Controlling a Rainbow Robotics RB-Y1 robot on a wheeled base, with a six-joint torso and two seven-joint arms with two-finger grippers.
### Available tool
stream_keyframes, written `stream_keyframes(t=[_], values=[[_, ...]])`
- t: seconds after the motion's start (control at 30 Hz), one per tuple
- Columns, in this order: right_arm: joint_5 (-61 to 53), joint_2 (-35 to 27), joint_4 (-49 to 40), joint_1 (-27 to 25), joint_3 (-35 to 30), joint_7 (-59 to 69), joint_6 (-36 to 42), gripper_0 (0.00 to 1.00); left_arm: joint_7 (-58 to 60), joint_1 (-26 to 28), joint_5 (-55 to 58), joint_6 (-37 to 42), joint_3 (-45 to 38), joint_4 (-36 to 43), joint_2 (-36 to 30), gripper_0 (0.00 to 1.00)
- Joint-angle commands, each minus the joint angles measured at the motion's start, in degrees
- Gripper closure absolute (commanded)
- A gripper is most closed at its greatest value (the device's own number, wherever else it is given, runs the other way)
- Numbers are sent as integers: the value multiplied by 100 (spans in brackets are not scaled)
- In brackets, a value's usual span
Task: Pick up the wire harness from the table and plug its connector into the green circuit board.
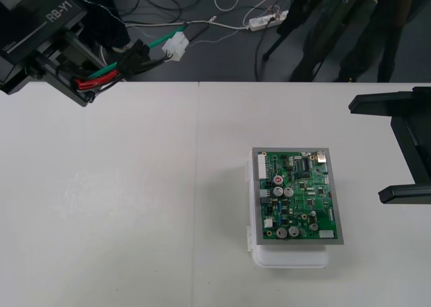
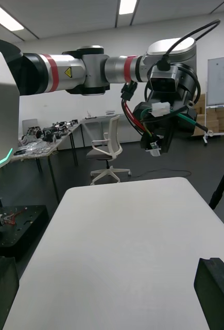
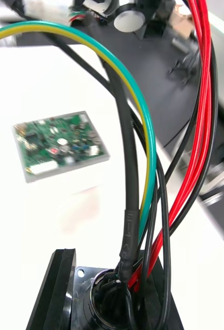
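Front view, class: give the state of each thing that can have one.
Left gripper: shut on the wire harness, above the table's far left.
Wire harness: held up, connector unplugged.
Right gripper: open, at the table's right.
Green circuit board: on white base, harness not plugged in.

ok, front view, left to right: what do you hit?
left end effector, shut on the harness → harness wires trailing right from it → board → right end effector, open, at the right edge
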State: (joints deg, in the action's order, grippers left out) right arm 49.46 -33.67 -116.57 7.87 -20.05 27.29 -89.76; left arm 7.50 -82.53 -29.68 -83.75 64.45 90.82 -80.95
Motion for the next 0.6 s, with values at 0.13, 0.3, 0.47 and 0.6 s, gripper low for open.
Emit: stream_keyframes(t=[0.13, 0.3, 0.47, 0.6], values=[[-130, -404, -191, 532, 115, 769, -24, 0, 428, 44, 33, -625, -434, -302, 36, 100], [-103, -439, -112, 734, 133, 962, -24, 0, 1307, 61, -55, -625, -697, -469, 299, 100], [-103, -536, 99, 927, 265, 962, -24, 0, 2150, 589, -143, -625, -1321, -328, 589, 100], [-94, -588, 310, 1156, 361, 962, -24, 0, 2783, 1186, -442, -625, -2209, 6, 844, 100]])
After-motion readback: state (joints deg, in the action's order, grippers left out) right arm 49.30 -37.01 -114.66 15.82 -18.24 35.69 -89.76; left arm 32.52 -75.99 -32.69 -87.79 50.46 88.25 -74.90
